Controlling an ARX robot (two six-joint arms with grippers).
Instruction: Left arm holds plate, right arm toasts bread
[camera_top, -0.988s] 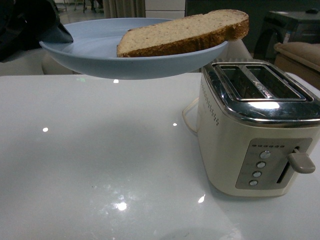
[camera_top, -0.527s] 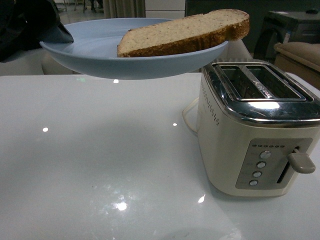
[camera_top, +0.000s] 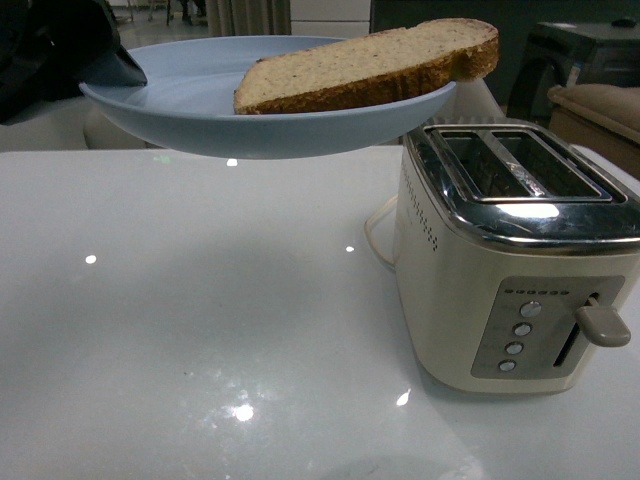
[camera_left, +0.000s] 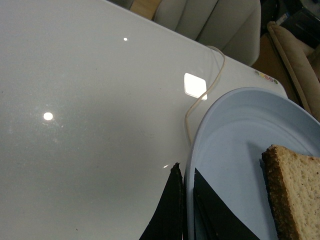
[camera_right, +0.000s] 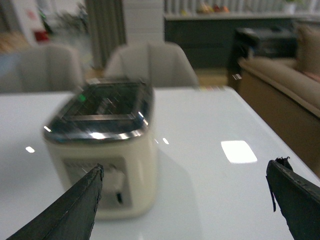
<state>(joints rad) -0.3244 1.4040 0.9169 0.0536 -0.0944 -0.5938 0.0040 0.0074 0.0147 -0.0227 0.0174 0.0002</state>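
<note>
- Your left gripper (camera_left: 186, 176) is clamped on the rim of the plate (camera_left: 235, 135). One black jaw lies on the plate's upper face and the other sits under the rim.
- In the front view the plate (camera_top: 200, 110) hangs in the air, well above the table (camera_top: 200, 330). The left gripper (camera_top: 112, 68) grips its near-left edge.
- The bread (camera_top: 370, 65) lies flat on the plate, on the side away from the left jaws. Its rounded crust end juts past the far rim, towards the toaster (camera_top: 450, 300).
- From the left wrist, the bread (camera_left: 295, 195) shows a dark crust edge. It lies apart from the jaw tips, with bare plate between.
- Your right gripper (camera_right: 185, 167) stands wide open with nothing between its fingers. That view is blurred.
- The toaster (camera_right: 100, 165) stands on the table ahead of the right jaws, nearer one finger (camera_right: 75, 210) than the other.
- Both toaster slots (camera_top: 520, 162) face up.
- The control panel has a column of round buttons (camera_top: 518, 338) beside the lever (camera_top: 602, 326).
- A row of tiny marks (camera_top: 535, 291) runs above the buttons, too small for you to read.
- A pale cord (camera_left: 200, 100) trails over the table beyond the left jaws.
</note>
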